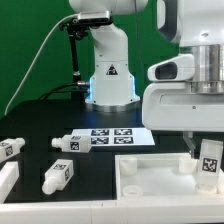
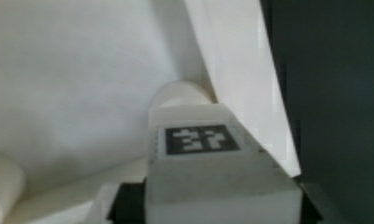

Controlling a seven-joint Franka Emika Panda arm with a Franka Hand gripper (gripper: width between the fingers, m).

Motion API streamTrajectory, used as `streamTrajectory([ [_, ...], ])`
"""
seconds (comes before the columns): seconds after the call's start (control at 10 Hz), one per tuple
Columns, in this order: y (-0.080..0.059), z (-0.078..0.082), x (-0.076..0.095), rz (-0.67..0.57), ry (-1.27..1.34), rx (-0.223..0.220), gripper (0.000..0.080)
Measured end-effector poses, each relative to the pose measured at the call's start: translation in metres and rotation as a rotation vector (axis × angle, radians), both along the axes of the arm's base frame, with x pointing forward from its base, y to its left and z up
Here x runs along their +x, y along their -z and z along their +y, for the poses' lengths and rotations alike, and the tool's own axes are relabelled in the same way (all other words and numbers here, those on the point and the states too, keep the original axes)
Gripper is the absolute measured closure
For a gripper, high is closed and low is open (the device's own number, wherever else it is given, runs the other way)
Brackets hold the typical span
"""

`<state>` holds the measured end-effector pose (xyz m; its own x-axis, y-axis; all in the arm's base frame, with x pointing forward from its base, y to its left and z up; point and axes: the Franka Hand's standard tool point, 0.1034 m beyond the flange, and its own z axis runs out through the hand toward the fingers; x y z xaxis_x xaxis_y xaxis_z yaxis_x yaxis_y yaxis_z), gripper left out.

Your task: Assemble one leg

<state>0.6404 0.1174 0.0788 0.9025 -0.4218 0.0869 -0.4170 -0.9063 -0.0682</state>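
Note:
My gripper (image 1: 203,150) is shut on a white leg (image 1: 209,162) with a black-and-white tag and holds it upright over the corner of the white tabletop piece (image 1: 150,178) at the exterior view's right. In the wrist view the leg (image 2: 205,125) sits between my dark fingers (image 2: 134,200), its narrow end pointing down at the tabletop's corner. Whether the leg touches the tabletop is hidden. Three more legs lie on the black table: one (image 1: 70,142) beside the marker board, one (image 1: 57,175) nearer the front, one (image 1: 10,148) at the left edge.
The marker board (image 1: 112,136) lies flat behind the tabletop piece. The robot base (image 1: 110,75) stands at the back with a cable and a thin stand to its left. A white block (image 1: 6,182) sits at the front left edge.

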Motion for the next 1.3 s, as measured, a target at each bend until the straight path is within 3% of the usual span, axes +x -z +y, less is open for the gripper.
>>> streamTrajectory([
  [0.3, 0.001, -0.005, 0.001, 0.007, 0.314, 0.042, 0.0509],
  [0.5, 0.002, -0.01, 0.002, 0.027, 0.641, 0.118, 0.0509],
  [0.7, 0.003, -0.013, 0.001, 0.076, 0.963, 0.231, 0.0509],
  [0.8, 0.003, -0.012, 0.001, 0.093, 1.085, 0.256, 0.0509],
  [1.2, 0.003, -0.011, 0.0, 0.098, 1.119, 0.26, 0.0509],
  [1.3, 0.003, -0.005, -0.002, 0.082, 0.903, 0.196, 0.0328],
])
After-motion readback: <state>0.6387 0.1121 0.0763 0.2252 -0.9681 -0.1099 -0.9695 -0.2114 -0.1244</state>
